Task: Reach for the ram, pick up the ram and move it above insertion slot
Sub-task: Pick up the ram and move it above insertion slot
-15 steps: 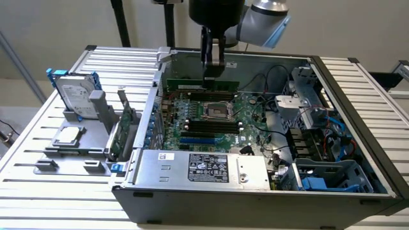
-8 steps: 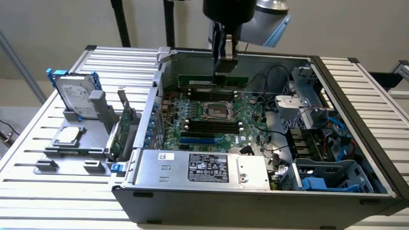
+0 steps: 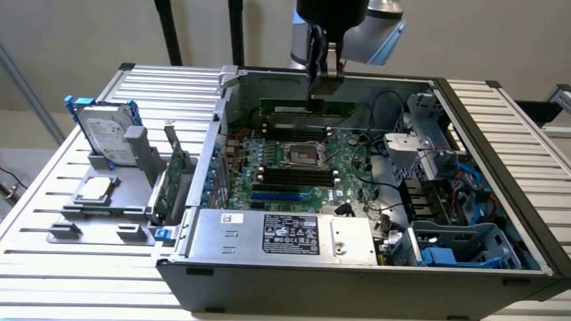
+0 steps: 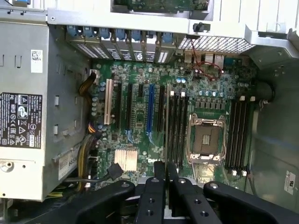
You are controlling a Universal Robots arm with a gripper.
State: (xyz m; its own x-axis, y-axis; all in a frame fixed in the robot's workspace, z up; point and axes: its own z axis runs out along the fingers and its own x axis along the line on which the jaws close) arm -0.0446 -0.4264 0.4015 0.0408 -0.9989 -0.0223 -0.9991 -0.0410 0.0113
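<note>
Gripper [image 3: 323,75] positioned at upper centre of the exterior view, above the open computer case [image 3: 499,167], fingers pointing down. Fingers [image 4: 155,186] drawn close together in the wrist view, a narrow dark gap between them, the thin edge of a board apparently pinched there. Clamped on the ram [image 3: 305,107]: a long, thin green stick hanging directly below the fingertips in the exterior view, long axis running across the frame from left to right, flat face toward the camera, gripped near the middle of its upper edge.

Held clear of the motherboard [image 3: 295,167], roughly over the near bank of memory slots [image 3: 290,127] just in front of the CPU socket [image 3: 301,155]. Long axis of the ram judged roughly parallel to those slots. Exact slot beneath it not determinable. Second bank of black slots [image 3: 295,177] farther from the camera, on the other side of the socket.

Outside the case, at frame left of the exterior view: hard drive [image 3: 105,137] in blue frame, standing upright; expansion card [image 3: 174,177] beside the case wall. Power supply [image 3: 281,234] at lower centre.
</note>
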